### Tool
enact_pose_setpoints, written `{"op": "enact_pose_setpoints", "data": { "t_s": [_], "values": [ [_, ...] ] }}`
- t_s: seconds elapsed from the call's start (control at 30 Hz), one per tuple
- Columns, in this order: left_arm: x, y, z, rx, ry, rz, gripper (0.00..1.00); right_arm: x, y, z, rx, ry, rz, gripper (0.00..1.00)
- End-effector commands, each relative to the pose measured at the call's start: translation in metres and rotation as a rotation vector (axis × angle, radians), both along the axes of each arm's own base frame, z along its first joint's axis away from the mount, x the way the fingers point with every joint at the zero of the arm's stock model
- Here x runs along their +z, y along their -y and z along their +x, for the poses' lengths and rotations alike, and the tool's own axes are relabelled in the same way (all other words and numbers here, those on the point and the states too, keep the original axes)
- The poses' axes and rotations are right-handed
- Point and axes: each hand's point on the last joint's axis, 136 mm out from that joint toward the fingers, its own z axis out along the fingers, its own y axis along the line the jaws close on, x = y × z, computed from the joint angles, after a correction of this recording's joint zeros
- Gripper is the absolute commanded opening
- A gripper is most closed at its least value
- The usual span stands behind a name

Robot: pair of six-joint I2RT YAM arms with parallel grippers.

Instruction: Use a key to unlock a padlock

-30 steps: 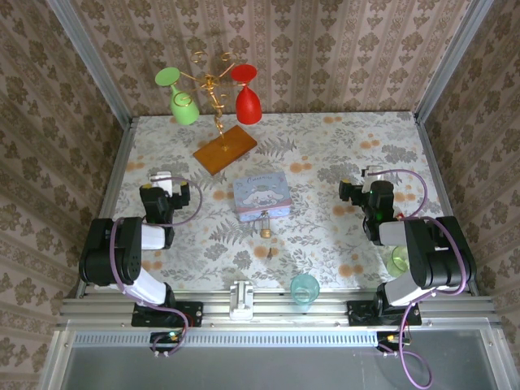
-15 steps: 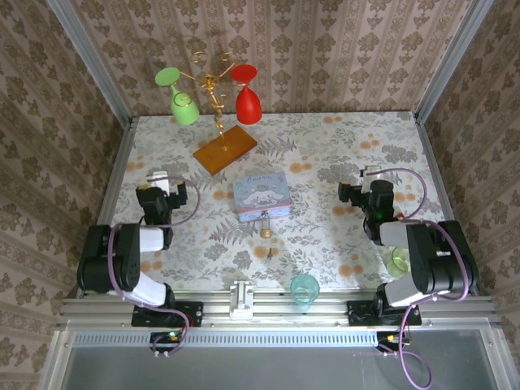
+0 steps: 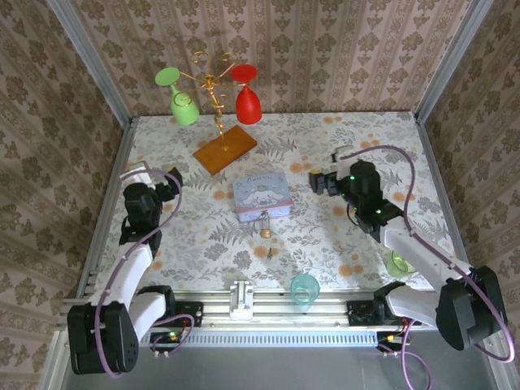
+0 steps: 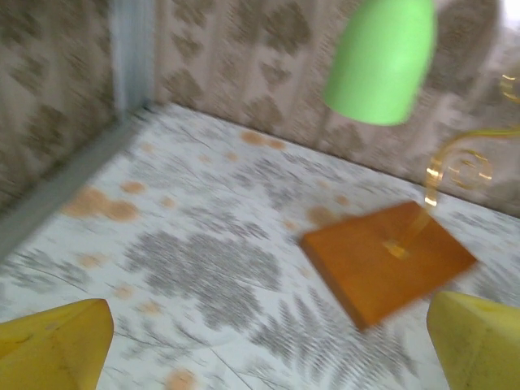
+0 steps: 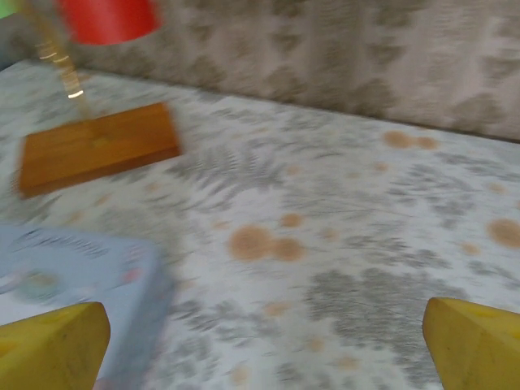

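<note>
top external view: the padlock point(image 3: 265, 231) and key point(image 3: 269, 252) lie alone, nothing done yet. left gripper point(image 4: 264, 329) and right gripper point(image 5: 264, 329) are wide open and empty.

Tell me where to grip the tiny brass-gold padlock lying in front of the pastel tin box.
Take the tiny brass-gold padlock by its block body, from straight above, pinching its left and right sides: it lies flat, and its thin shackle seems to point at the pastel tin box behind.
</note>
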Motion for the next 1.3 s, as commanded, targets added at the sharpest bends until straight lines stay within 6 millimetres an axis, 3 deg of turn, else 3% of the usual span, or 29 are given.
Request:
{"op": "enact_pose_setpoints", "data": {
  "t_s": [0.0, 0.1, 0.23, 0.43, 0.6, 0.83, 1.07, 1.27],
  "values": [
    [-0.011, 0.06, -0.027, -0.251, -0.176, -0.195, 1.0, -0.013, -0.02, -0.034, 0.042, -0.191, -0.077, 0.97],
    [-0.022, 0.098, -0.052, -0.379, -0.273, -0.221, 1.0, -0.021, -0.051, -0.055, 0.1, -0.277, -0.073, 0.94],
    [-0.034, 0.134, -0.082, -0.485, -0.343, -0.244, 1.0, -0.047, -0.086, -0.087, 0.129, -0.404, -0.113, 0.89],
    [-0.058, 0.172, -0.109, -0.606, -0.46, -0.276, 1.0, -0.091, -0.132, -0.127, 0.145, -0.598, -0.033, 0.8],
    [-0.077, 0.179, -0.117, -0.613, -0.502, -0.316, 1.0, -0.134, -0.154, -0.149, 0.129, -0.709, -0.094, 0.71],
    [-0.09, 0.179, -0.122, -0.597, -0.517, -0.338, 1.0, -0.171, -0.173, -0.166, 0.105, -0.798, -0.075, 0.58],
    [-0.095, 0.181, -0.124, -0.599, -0.526, -0.352, 1.0, -0.184, -0.166, -0.167, 0.054, -0.816, -0.127, 0.5],
    [-0.098, 0.179, -0.123, -0.591, -0.523, -0.342, 1.0, -0.194, -0.173, -0.165, 0.042, -0.822, -0.119, 0.45]
  ]
}}
